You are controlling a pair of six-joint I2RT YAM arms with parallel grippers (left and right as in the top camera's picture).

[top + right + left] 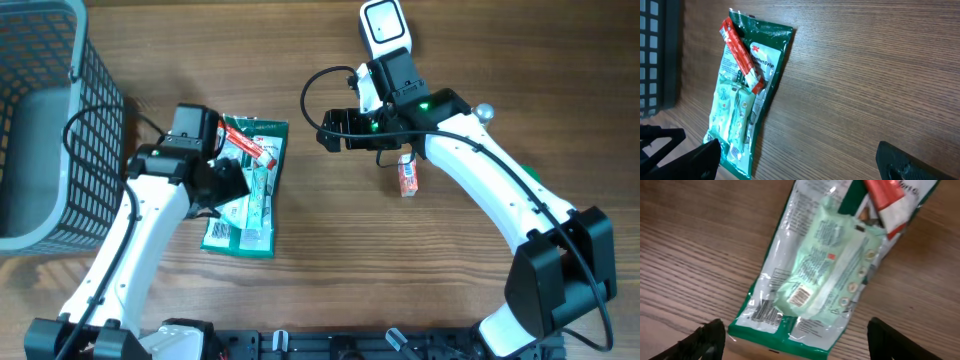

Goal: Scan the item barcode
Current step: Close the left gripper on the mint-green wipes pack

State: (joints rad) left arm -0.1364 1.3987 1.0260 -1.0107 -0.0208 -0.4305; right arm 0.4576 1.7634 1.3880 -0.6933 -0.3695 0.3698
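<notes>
Left gripper (pixel 797 340) hangs released, jaws spread and empty, over the pale green packet (pixel 830 265), which lies barcode-up on a larger green pack (pixel 777 260) on the table (pixel 690 255). Right gripper (pixel 800 157) is likewise spread and empty. The scan seems not yet made: nothing is lifted toward what looks like a white scanner (pixel 385 25).

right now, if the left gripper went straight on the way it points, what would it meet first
Probably the pale green packet lying on the larger green pack, near its barcode end. The left gripper stands open over both; depth is unclear.
</notes>
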